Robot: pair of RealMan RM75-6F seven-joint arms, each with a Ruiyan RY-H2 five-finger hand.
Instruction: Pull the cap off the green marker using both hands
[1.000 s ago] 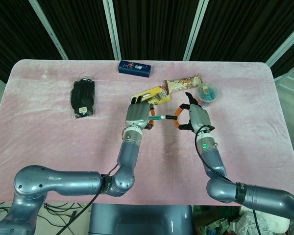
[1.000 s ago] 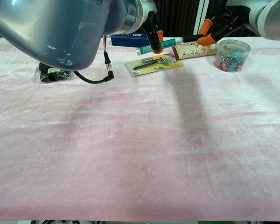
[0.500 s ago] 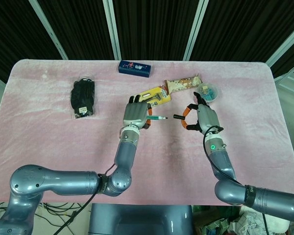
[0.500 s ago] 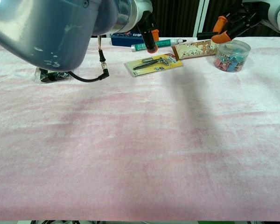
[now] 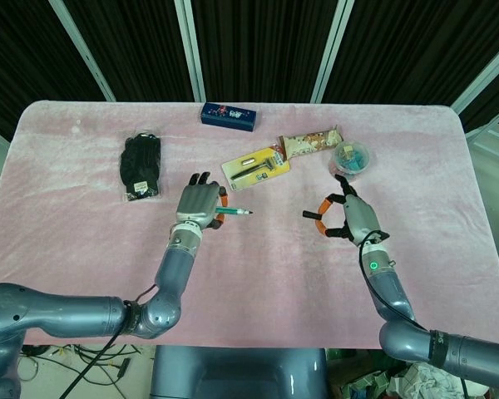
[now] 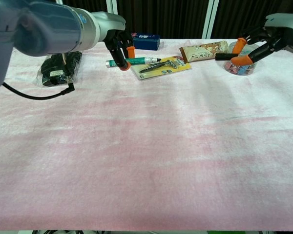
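Note:
The green marker (image 5: 234,212) (image 6: 136,61) is uncapped, its dark tip pointing toward the right hand. My left hand (image 5: 200,204) (image 6: 118,47) grips its barrel above the pink table. The black cap (image 5: 310,215) (image 6: 223,56) is separate from the marker, pinched between the orange fingertips (image 5: 320,223) of my right hand (image 5: 350,218) (image 6: 258,45). A wide gap lies between marker tip and cap.
A black glove pack (image 5: 141,166) (image 6: 57,68) lies at the left. At the back are a blue box (image 5: 229,115) (image 6: 145,40), a yellow tool card (image 5: 256,165) (image 6: 161,66), a snack bar (image 5: 309,143) (image 6: 205,50) and a jar of clips (image 5: 353,157) (image 6: 240,69) close to the right hand.
The cap came off the marker. My left hand moved left and down with the marker; my right hand moved right and down with the cap.

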